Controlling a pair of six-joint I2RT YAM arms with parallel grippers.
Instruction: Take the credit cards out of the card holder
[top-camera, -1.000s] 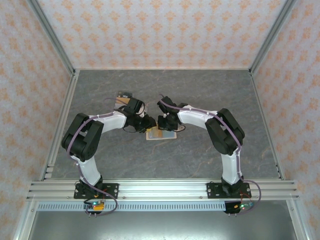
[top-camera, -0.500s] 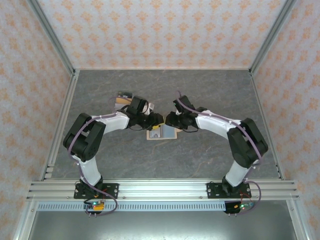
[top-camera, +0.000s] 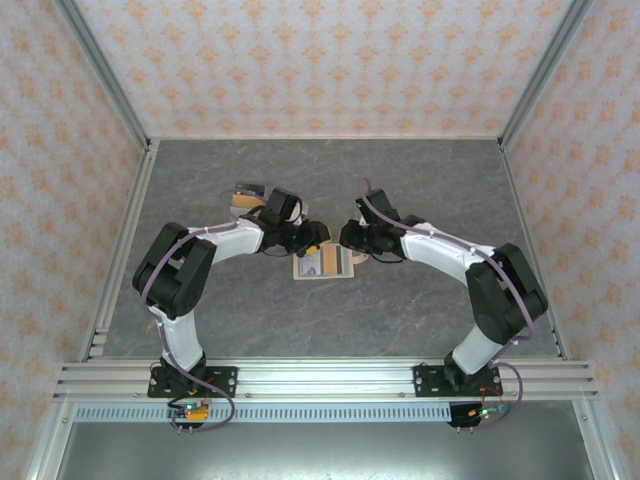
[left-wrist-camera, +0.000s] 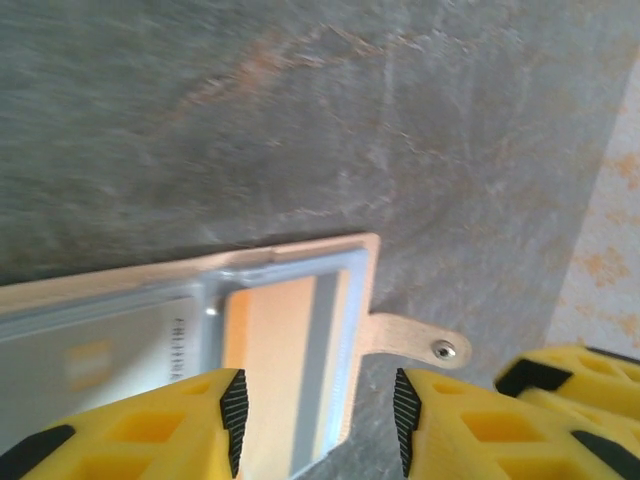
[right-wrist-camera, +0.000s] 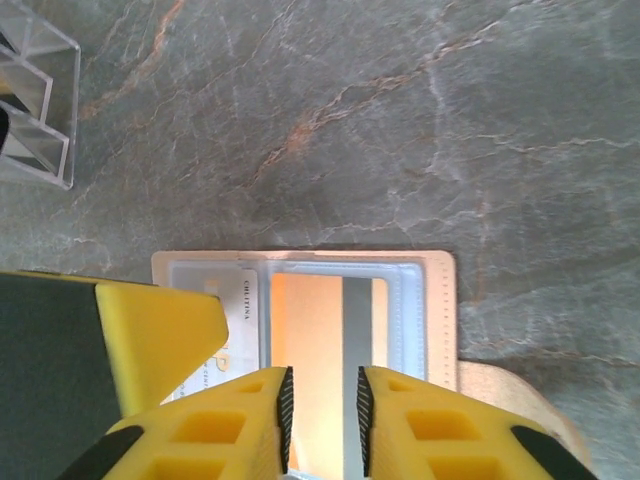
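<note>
Card holder (right-wrist-camera: 441, 300) flat on table (right-wrist-camera: 400, 120): soft, light, may slide. Orange card (right-wrist-camera: 305, 330) pocketed: thin, stiff, slick; pinch exposed edge. Left fingers (left-wrist-camera: 232, 415) wide, right fingers (right-wrist-camera: 283, 410) narrow, both empty.

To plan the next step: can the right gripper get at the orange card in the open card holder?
Probably yes. The right gripper hangs just over the orange card in the card holder, jaws slightly parted, nothing between. The pocket around the card may hinder a grip.
</note>
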